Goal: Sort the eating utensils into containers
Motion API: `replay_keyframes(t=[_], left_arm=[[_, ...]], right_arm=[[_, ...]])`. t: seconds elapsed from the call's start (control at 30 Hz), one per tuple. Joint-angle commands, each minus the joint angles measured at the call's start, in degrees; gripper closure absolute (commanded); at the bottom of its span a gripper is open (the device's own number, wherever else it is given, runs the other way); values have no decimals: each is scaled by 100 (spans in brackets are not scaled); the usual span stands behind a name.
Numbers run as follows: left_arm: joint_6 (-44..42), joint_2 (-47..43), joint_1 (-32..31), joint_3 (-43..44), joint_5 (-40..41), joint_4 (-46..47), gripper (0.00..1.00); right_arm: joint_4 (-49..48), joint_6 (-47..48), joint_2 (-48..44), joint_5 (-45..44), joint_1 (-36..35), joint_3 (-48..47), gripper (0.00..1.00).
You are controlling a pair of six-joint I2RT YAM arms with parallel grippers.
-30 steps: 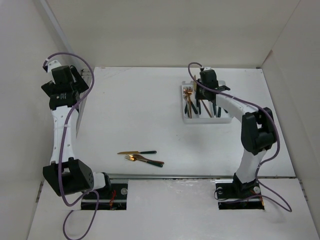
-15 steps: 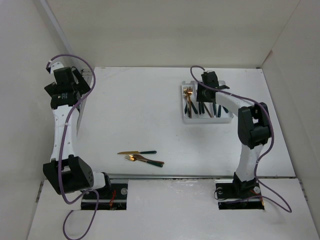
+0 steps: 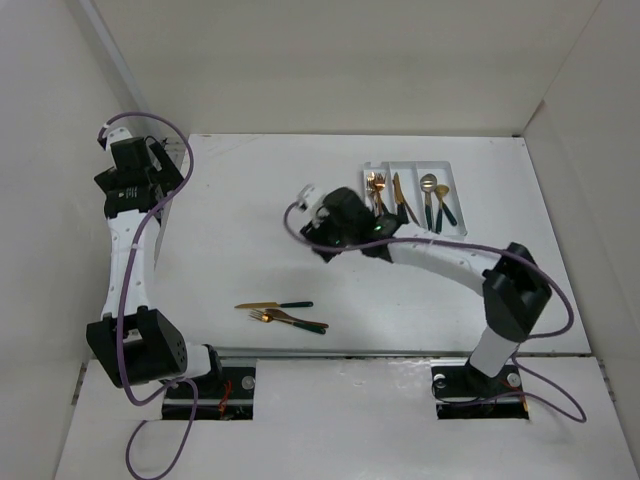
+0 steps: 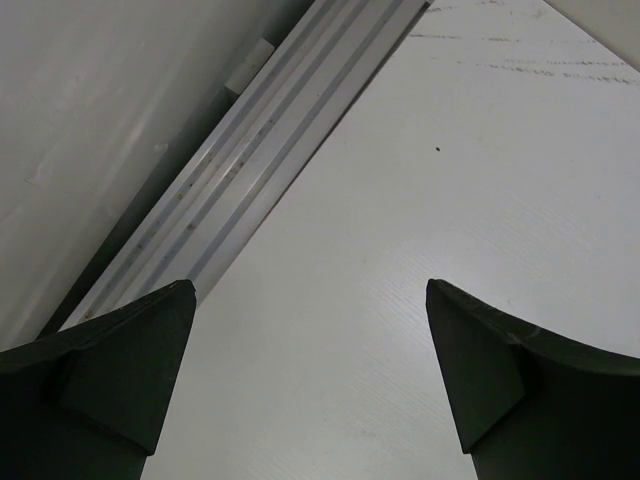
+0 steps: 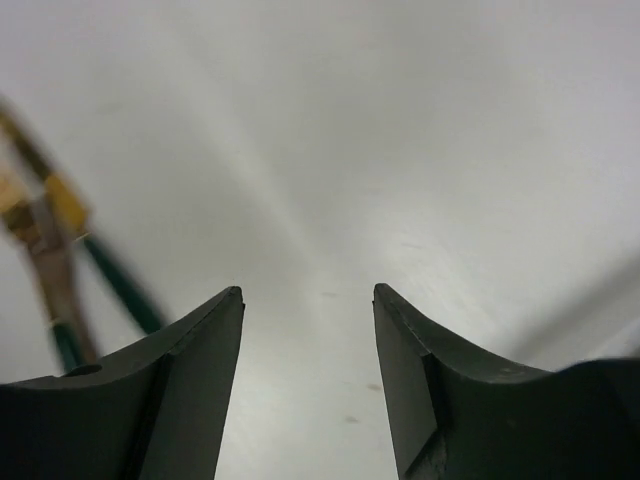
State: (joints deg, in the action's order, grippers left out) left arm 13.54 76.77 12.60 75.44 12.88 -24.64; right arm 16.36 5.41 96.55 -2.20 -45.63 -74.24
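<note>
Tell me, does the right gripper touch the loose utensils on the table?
Apart. The top view shows bare table between the right gripper and the loose utensils; its wrist view shows open, empty jaws.

Tray partly filled, three utensils loose on the table
The white tray [image 3: 410,164] lies far right on the table [image 3: 250,200], with forks [image 3: 376,188] in its left compartment, a gold knife [image 3: 400,195] in the middle one and spoons [image 3: 434,200] in the right; near the front edge lie a loose knife [image 3: 272,304] and, just beside it, crossed forks [image 3: 292,320]; the right arm [image 3: 440,255] reaches leftward over the table's middle, and the left arm [image 3: 125,240] stands raised by the left wall
</note>
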Motion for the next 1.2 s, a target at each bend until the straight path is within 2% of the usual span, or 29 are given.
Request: replay_keyframes(t=[0.0, 0.13, 0.4, 0.57, 0.83, 0.97, 1.17], left_arm=[[17, -40, 32, -29, -23, 223, 0], [17, -101, 32, -91, -75, 223, 0], [17, -215, 32, -144, -76, 223, 0], [17, -268, 32, -196, -76, 223, 0], [17, -268, 32, -196, -137, 276, 0], [17, -268, 32, -249, -137, 276, 0], [17, -268, 32, -249, -137, 276, 0]], right_arm=[[718, 944, 644, 1106, -604, -292, 40], [1133, 1182, 1295, 1661, -1009, -828, 42], [1115, 1042, 1779, 1731, -1238, -1102, 43], [1168, 1041, 1920, 1539, -1352, -1032, 43], [940, 875, 1595, 1424, -1405, -979, 43], [939, 874, 1805, 1424, -1554, -1031, 43], [939, 664, 2324, 959, -1748, -1216, 43]])
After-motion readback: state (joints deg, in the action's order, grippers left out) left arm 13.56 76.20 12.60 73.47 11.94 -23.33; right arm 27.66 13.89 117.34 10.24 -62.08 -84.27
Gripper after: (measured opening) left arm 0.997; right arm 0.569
